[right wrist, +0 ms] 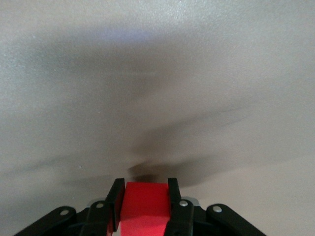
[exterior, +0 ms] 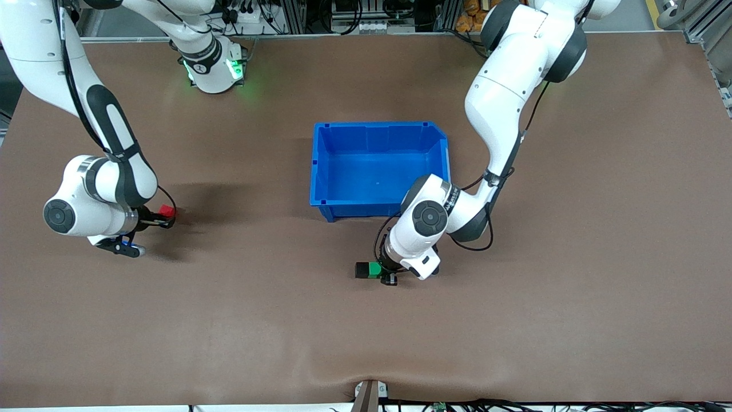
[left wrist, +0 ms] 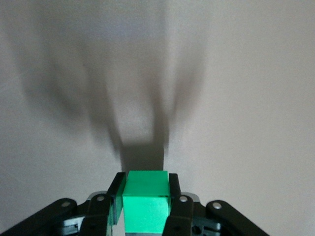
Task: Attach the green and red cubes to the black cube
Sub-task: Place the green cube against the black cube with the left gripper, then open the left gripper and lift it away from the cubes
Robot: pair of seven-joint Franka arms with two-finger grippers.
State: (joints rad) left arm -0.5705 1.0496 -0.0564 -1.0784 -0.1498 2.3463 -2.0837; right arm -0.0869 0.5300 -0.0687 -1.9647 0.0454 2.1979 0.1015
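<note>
My left gripper [exterior: 377, 271] is shut on the green cube [exterior: 374, 269], low over the brown table beside the blue bin. The black cube [exterior: 362, 269] sits flush against the green cube's face toward the right arm's end. In the left wrist view the green cube [left wrist: 146, 199] fills the gap between the fingers of the left gripper [left wrist: 146, 179]. My right gripper [exterior: 163, 216] is shut on the red cube [exterior: 166, 211], low over the table at the right arm's end. The right wrist view shows the red cube [right wrist: 145, 204] clamped in the right gripper [right wrist: 144, 183].
A blue bin [exterior: 313, 166] stands at the table's middle, between the two arms. The left arm's wrist [exterior: 430, 217] overlaps the bin's corner in the front view. A small bracket [exterior: 369, 395] sits at the table edge closest to the camera.
</note>
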